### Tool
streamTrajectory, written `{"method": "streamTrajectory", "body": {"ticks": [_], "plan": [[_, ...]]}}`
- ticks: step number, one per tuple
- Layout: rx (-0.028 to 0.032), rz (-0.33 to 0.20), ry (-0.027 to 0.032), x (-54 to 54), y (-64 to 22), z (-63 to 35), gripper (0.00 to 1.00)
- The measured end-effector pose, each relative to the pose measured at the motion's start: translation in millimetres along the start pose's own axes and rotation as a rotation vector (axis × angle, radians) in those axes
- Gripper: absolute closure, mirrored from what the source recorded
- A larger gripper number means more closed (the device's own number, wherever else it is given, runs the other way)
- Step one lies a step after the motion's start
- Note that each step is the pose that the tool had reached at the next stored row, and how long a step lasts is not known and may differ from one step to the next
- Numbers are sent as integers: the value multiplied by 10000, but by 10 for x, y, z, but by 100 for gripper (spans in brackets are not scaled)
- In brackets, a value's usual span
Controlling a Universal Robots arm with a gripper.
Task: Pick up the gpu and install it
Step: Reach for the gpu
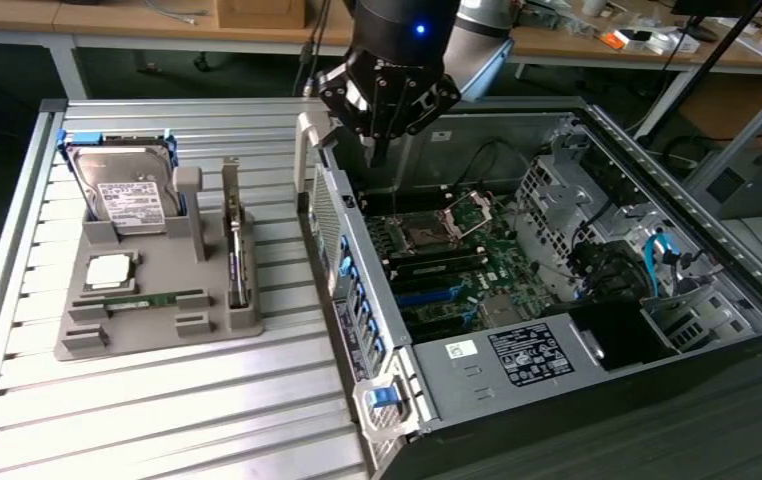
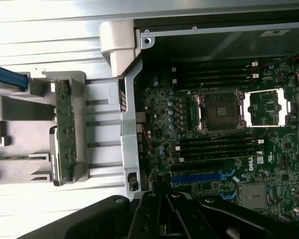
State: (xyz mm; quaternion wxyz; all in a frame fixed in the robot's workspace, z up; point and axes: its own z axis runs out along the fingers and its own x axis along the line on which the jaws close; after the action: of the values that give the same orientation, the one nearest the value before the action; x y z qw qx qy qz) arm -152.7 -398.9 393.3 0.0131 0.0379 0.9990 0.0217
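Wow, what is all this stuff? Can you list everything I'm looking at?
gpu: one, dark with a silvery end, standing on edge in the holder.
hard drive: one, silver with a white label, upright in the holder.
processor chip: one, silvery, flat in the holder.
memory stick: one, green, lying in the holder.
holder: one, grey, on the table, exterior view's left.
computer case: one, grey and black, open, exterior view's right.
motherboard: one, green, inside the case.
table: one, silvery slats.
claw: one, black, shut and empty, above the case's edge.
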Motion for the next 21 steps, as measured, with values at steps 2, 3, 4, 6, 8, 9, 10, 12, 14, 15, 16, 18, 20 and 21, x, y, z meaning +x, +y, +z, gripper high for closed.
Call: {"method": "streamTrajectory", "body": {"ticks": [2,3,4,6,8,9,10,12,14,15,16,18,20,21], "plan": [[0,0,0,17,-1,0,89],[0,0,0,21,-1,0,89],[0,0,0,25,-2,-1,89],[0,0,0,33,-2,-1,89],[0,0,0,42,-3,-1,89],[0,0,0,48,-4,-1,89],[0,0,0,54,-4,-1,89],[0,0,0,64,-5,-2,89],[0,0,0,75,-6,-2,89],[0,0,0,79,-6,-2,89],[0,0,0,84,-6,-2,89],[0,0,0,93,-7,-3,89],[0,-1,1,101,-8,-3,89],[0,0,0,107,-8,-3,89]]}}
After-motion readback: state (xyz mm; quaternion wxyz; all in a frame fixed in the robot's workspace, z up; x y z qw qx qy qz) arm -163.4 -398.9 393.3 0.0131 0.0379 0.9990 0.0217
